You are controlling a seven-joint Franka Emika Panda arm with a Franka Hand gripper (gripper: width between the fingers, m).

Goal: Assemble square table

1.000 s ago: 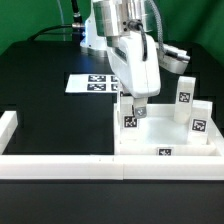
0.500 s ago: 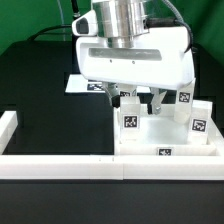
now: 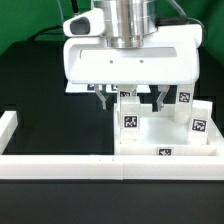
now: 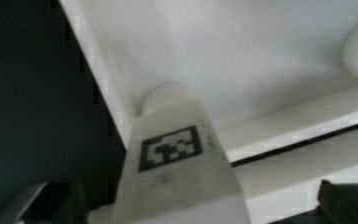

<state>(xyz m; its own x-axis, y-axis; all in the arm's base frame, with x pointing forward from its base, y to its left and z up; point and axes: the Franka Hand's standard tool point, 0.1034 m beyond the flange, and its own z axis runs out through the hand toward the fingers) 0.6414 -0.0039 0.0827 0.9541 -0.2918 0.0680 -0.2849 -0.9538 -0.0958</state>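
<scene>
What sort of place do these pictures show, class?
Probably a robotics lab test bench: a black table fenced by white border walls, a marker board, and tagged legs beneath the gripper.

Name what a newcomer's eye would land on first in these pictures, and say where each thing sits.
The big white gripper fills the upper middle of the exterior view, its jaws spread either side of an upright white leg with a black-and-white tag. That leg stands on the white tabletop at the exterior view's lower right, where three more tagged legs stand. In the wrist view the tagged leg rises close up.
</scene>
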